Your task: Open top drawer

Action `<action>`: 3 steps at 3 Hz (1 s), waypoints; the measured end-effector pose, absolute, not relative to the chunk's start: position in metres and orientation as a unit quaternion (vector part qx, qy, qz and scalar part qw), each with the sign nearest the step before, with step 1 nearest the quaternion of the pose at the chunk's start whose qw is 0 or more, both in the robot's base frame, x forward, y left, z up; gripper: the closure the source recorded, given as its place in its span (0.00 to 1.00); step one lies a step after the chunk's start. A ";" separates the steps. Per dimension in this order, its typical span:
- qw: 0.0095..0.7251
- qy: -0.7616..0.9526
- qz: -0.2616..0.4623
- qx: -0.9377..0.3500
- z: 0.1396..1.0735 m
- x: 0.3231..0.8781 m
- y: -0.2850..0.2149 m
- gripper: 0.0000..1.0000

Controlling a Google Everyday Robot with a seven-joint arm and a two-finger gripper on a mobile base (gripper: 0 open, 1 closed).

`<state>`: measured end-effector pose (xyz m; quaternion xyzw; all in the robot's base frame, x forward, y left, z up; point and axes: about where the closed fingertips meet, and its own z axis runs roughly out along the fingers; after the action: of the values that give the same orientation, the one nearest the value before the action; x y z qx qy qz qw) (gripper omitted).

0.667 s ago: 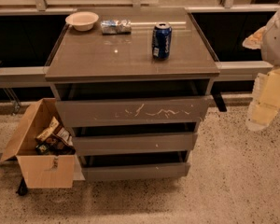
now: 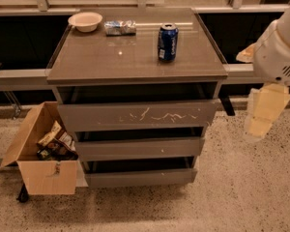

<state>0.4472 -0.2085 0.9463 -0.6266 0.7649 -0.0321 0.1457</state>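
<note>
1. Speckled floor [image 2: 241, 197] below, dark glazing and a pale rail [image 2: 19, 75] behind; against these, a grey bench [image 2: 135, 62] with a glossy top and three drawers.
2. Directly under that top, the top drawer [image 2: 135, 116]: widest front, streaked with pale scratches, above two plainer fronts [image 2: 140, 149]. Seemingly shut or barely out (hard to judge from this angle); inside hidden.
3. Off to the bench's right, the end effector [image 2: 266, 112], higher than the top drawer, well apart from it, touching nothing. Spread wide.
4. No handle, so aim for the dark gap above the scratched panel: come round to the front, hook the upper edge near the middle, then pull straight outward and level. Avoid an off-centre pull, likely to skew the drawer.
5. Keep the pull gentle: blue can [image 2: 167, 42] upright on the bench, prone to tipping with a jolt.
6. At the back left corner, a pale bowl [image 2: 85, 21], apparently empty; crumpled packet [image 2: 120, 27] just beside it.
7. On the floor just beside the bench's left side, an open cardboard box [image 2: 38, 175] holding snack wrappers [image 2: 55, 144]; probably clear of the drawer's path.
</note>
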 end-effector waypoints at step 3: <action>0.136 0.650 0.113 -0.739 0.762 0.473 -0.145 0.00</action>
<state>0.4727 -0.1449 0.7623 -0.7389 0.6501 0.1126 0.1365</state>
